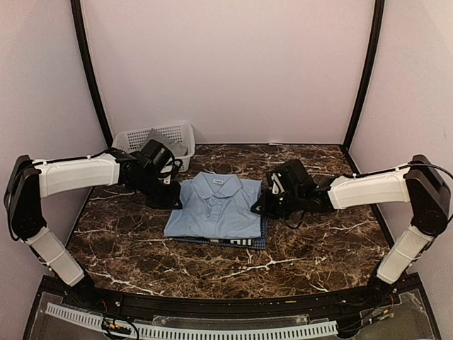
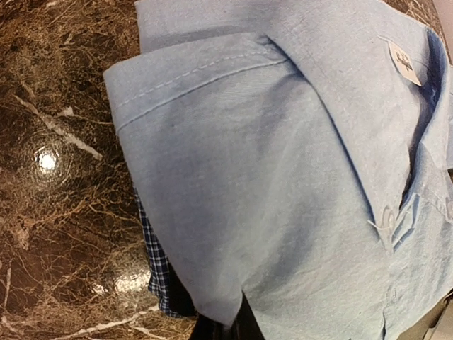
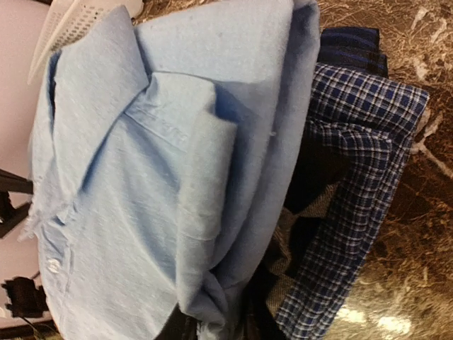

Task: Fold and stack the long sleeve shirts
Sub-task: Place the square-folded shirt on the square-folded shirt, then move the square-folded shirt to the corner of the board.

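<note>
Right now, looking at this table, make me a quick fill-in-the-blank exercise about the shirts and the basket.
1. The top shirt on the stack is plain light ____.
2. The lower shirt peeking out beneath it has a blue ____ pattern.
3. The white basket sits at the far ____ corner of the table.
Missing words: blue; checked; left.

checked shirts (image 3: 354,177) mostly buried under the light blue shirt (image 1: 216,205), but left tool (image 1: 172,200) and right tool (image 1: 260,207) tips are visible
</note>
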{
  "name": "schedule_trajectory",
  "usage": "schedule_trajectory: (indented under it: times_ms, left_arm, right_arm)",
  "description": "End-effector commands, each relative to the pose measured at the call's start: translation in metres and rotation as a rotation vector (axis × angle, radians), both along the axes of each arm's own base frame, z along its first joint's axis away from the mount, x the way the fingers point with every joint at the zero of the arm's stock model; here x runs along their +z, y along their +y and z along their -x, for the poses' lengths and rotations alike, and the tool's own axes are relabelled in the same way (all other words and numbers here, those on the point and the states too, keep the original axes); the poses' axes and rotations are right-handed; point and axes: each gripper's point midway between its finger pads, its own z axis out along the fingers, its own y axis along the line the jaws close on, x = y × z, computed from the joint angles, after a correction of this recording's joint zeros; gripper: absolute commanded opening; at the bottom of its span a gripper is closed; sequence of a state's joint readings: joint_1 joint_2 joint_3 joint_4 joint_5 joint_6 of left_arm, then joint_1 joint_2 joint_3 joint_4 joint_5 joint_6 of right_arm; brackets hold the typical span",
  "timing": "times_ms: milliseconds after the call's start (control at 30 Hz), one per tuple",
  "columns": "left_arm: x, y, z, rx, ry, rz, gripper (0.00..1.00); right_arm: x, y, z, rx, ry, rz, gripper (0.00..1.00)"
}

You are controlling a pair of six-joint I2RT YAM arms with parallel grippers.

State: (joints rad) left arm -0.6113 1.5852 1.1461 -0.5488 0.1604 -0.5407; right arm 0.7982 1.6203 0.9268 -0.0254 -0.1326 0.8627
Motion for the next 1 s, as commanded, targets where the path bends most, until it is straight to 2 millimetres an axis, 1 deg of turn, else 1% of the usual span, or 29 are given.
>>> schedule_trajectory:
  times_ms: [0, 33, 67, 100, 133, 200, 267, 300, 333, 400, 433, 500, 533, 567, 600, 633, 700, 800, 867, 933, 967]
  left_arm:
    - [-0.004, 0.007, -0.006, 0.039, -0.026, -0.015, 0.09]
    - [0.0, 0.008, -0.006, 0.044, -0.037, -0.014, 0.12]
    - [0.002, 0.011, -0.008, 0.054, -0.049, -0.025, 0.19]
    - [0.007, 0.012, -0.009, 0.06, -0.063, -0.024, 0.22]
    - [0.01, 0.017, -0.01, 0.074, -0.076, -0.042, 0.28]
    - [0.016, 0.027, -0.013, 0.104, -0.095, -0.062, 0.35]
    - [0.025, 0.036, -0.015, 0.13, -0.115, -0.061, 0.4]
    - [0.031, 0.038, -0.015, 0.138, -0.129, -0.051, 0.41]
    - [0.033, 0.043, -0.017, 0.152, -0.132, -0.048, 0.43]
    - [0.039, 0.052, -0.022, 0.183, -0.147, -0.038, 0.44]
    - [0.042, 0.057, -0.025, 0.203, -0.155, -0.032, 0.44]
    - [0.042, 0.064, -0.03, 0.228, -0.155, -0.023, 0.44]
    - [0.039, 0.065, -0.029, 0.23, -0.142, -0.011, 0.44]
    - [0.037, 0.069, -0.033, 0.244, -0.138, 0.0, 0.44]
    - [0.032, 0.068, -0.03, 0.239, -0.115, 0.017, 0.43]
    - [0.028, 0.071, -0.034, 0.252, -0.107, 0.028, 0.43]
    - [0.012, 0.071, -0.03, 0.251, -0.057, 0.055, 0.41]
    - [-0.007, 0.073, -0.029, 0.262, -0.011, 0.055, 0.41]
    - [-0.018, 0.072, -0.029, 0.265, 0.011, 0.054, 0.4]
    - [-0.029, 0.068, -0.029, 0.255, 0.037, 0.061, 0.39]
    - [-0.032, 0.065, -0.03, 0.247, 0.043, 0.071, 0.39]
  right_arm:
    - [-0.001, -0.013, -0.001, -0.015, -0.035, 0.045, 0.28]
    - [0.002, -0.017, -0.003, -0.021, -0.049, 0.065, 0.32]
    - [0.007, -0.022, -0.004, -0.027, -0.065, 0.088, 0.34]
    - [0.012, -0.026, -0.005, -0.031, -0.082, 0.108, 0.36]
    - [0.017, -0.03, -0.005, -0.032, -0.094, 0.125, 0.38]
    - [0.029, -0.038, -0.005, -0.044, -0.13, 0.158, 0.39]
    - [0.043, -0.04, -0.002, -0.039, -0.164, 0.169, 0.39]
    - [0.05, -0.038, 0.001, -0.03, -0.18, 0.169, 0.39]
    - [0.058, -0.034, 0.005, -0.016, -0.196, 0.165, 0.38]
    - [0.072, -0.022, 0.013, 0.024, -0.225, 0.157, 0.36]
    - [0.076, -0.013, 0.02, 0.056, -0.233, 0.151, 0.34]
    - [0.081, 0.008, 0.034, 0.128, -0.242, 0.129, 0.3]
    - [0.077, 0.018, 0.042, 0.165, -0.236, 0.128, 0.27]
    - [0.077, 0.027, 0.051, 0.2, -0.237, 0.121, 0.26]
    - [0.071, 0.035, 0.06, 0.232, -0.23, 0.129, 0.25]
    - [0.066, 0.042, 0.068, 0.26, -0.224, 0.134, 0.25]
    - [0.053, 0.053, 0.084, 0.31, -0.199, 0.147, 0.22]
    - [0.027, 0.054, 0.097, 0.333, -0.151, 0.169, 0.21]
    - [0.006, 0.048, 0.106, 0.343, -0.1, 0.176, 0.21]
    - [-0.009, 0.039, 0.107, 0.317, -0.077, 0.197, 0.21]
    - [-0.013, 0.035, 0.107, 0.305, -0.069, 0.206, 0.21]
